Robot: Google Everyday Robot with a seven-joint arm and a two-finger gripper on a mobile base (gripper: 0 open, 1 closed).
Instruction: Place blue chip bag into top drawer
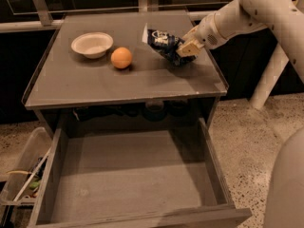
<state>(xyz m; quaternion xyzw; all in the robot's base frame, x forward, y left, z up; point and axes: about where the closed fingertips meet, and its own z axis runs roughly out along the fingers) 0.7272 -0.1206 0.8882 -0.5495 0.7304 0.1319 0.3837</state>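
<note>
White bowl (92, 44) sits at 10 o'clock on worktop (142, 82), orange (121, 58) just beside it. At 2 o'clock blue chip bag (163, 42), tilted, w/ gripper (184, 51) fingers clamped on its right end. Pulled-out top drawer (128, 175) at 6 o'clock.

Cream-tan gripper (184, 51), over the grey top's (142, 82) right side, pinches the dark blue, white-lettered bag (161, 39). Left of it: orange (121, 58), then white bowl (92, 44). Below: grey drawer (128, 179).

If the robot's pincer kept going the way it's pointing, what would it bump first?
The blue chip bag. The pincer points at it over the cabinet top and looks right against it, though depth is unclear.
</note>
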